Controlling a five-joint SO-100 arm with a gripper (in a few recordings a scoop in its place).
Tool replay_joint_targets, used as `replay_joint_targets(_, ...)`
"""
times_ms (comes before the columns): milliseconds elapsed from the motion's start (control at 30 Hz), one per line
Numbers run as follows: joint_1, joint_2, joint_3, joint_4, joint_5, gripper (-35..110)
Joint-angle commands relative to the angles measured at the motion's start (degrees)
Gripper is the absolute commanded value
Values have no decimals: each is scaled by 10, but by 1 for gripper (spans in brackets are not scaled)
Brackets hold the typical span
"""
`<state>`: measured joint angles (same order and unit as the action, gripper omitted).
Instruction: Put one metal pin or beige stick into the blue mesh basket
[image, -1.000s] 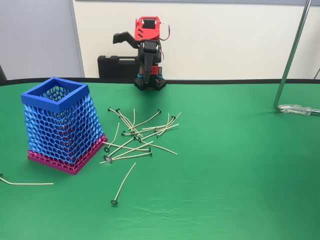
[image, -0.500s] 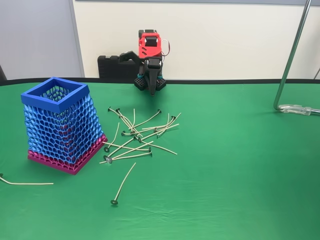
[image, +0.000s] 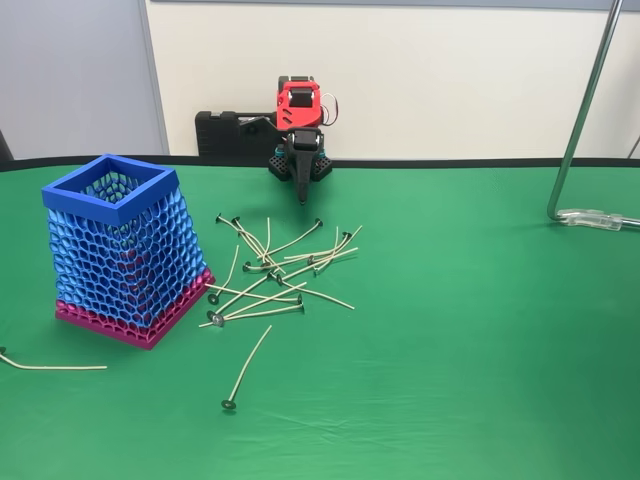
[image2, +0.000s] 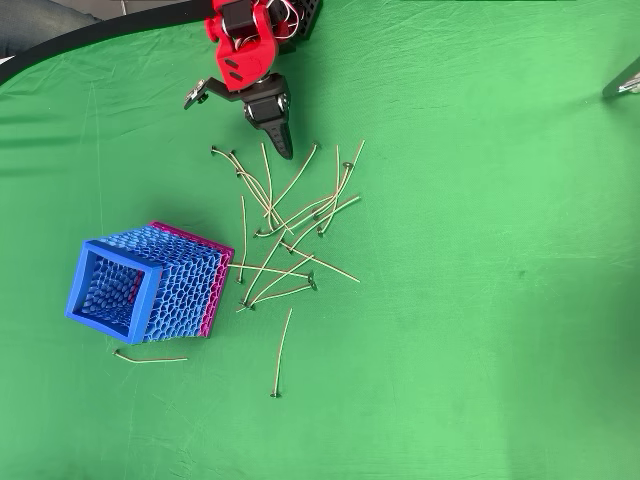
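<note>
The basket (image: 122, 250) stands upright at the left of the green cloth (image: 470, 330), its square mouth open upward with nothing over it. Between it and the arm's base lies bare cloth. The pile of sticks (image: 285, 265) spreads just right of the basket, its nearest ends close to the pink base. The gripper (image2: 280, 143) hangs over the pile's far edge. A steel stand (image: 585, 120) rises at the far right, well apart.
</note>
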<state>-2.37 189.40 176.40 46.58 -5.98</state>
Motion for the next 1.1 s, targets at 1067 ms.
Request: replay_joint_targets(1067,-2,11,3,31,11,1)
